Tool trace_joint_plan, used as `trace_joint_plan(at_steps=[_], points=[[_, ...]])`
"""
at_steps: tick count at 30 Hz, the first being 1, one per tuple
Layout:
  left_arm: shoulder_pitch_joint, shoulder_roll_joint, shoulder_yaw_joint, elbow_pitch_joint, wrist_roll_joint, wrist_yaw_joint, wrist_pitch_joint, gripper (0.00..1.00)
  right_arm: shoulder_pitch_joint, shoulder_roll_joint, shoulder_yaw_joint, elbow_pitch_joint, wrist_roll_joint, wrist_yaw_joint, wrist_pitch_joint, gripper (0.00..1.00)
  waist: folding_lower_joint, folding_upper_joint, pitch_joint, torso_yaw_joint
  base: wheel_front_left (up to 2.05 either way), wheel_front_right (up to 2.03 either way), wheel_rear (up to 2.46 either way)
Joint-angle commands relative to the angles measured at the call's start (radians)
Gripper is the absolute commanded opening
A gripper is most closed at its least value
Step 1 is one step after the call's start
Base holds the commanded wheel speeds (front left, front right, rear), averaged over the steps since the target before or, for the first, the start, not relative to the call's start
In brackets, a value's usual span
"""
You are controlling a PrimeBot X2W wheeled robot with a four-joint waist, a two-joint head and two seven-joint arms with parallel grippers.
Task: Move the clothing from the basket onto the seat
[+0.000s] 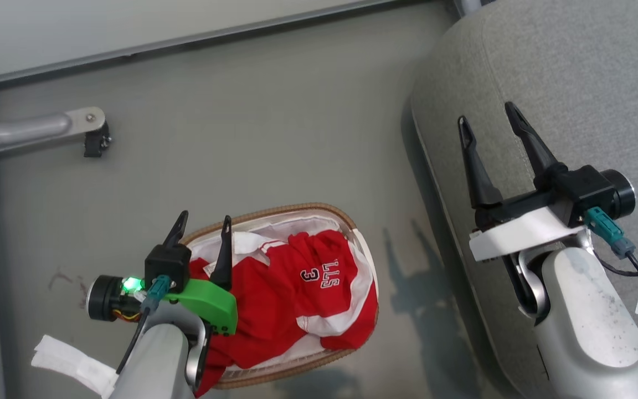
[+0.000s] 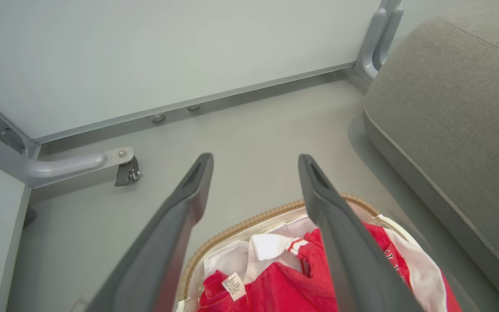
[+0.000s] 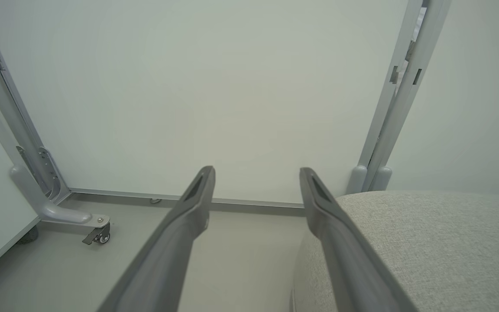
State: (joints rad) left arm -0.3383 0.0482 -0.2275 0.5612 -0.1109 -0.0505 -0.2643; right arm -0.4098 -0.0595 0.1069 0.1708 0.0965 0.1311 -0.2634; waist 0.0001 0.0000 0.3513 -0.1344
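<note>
The red clothing [image 1: 291,288] lies heaped in the basket [image 1: 297,209] on the floor [image 1: 241,138], left of the seat [image 1: 574,66]. The left claw [image 1: 205,217] hangs over the basket's left end, fingers wide, gripping nothing. The right claw [image 1: 486,112] hovers above the seat's left edge, equally wide.

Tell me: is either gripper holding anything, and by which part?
Nothing is held. Left gripper open above the clothing in the basket; right gripper open over the seat.

Red clothing [image 1: 286,288] heaped in basket [image 1: 297,209] on floor [image 1: 269,122]. Left gripper [image 1: 205,216] spread, empty, over basket's left end. Right gripper [image 1: 486,112] spread, empty, over seat [image 1: 574,83] edge.
</note>
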Motion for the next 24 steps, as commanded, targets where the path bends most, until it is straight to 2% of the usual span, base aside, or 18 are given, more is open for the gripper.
trace_joint_plan(at_steps=[1, 13, 19, 24], points=[[-0.036, 0.005, -0.001, 0.016, 0.012, -0.006, 0.000, 1.00, -0.022, 0.001, 0.000, -0.009, 0.007, -0.001, -0.002, 1.00, -0.0001, 0.0000, 0.122, -0.055, 0.00, 0.00, 0.00], [-0.159, 0.006, -0.018, 0.193, 0.052, -0.029, 0.000, 1.00, -0.083, 0.007, -0.007, -0.042, 0.018, -0.001, -0.002, 1.00, -0.0001, 0.0000, 0.287, -0.094, 0.00, 0.00, 0.00], [-0.214, 0.017, -0.025, 0.314, 0.081, 0.000, 0.000, 1.00, -0.104, 0.008, -0.002, -0.052, 0.035, -0.001, -0.002, 1.00, -0.0001, 0.0000, 0.356, -0.104, 0.00, 0.00, 0.00], [-0.271, 0.038, -0.069, 0.434, 0.127, 0.014, 0.000, 1.00, -0.117, 0.007, 0.002, -0.056, 0.051, -0.001, -0.002, 1.00, -0.0001, 0.0000, 0.409, -0.109, 0.00, 0.00, 0.00]])
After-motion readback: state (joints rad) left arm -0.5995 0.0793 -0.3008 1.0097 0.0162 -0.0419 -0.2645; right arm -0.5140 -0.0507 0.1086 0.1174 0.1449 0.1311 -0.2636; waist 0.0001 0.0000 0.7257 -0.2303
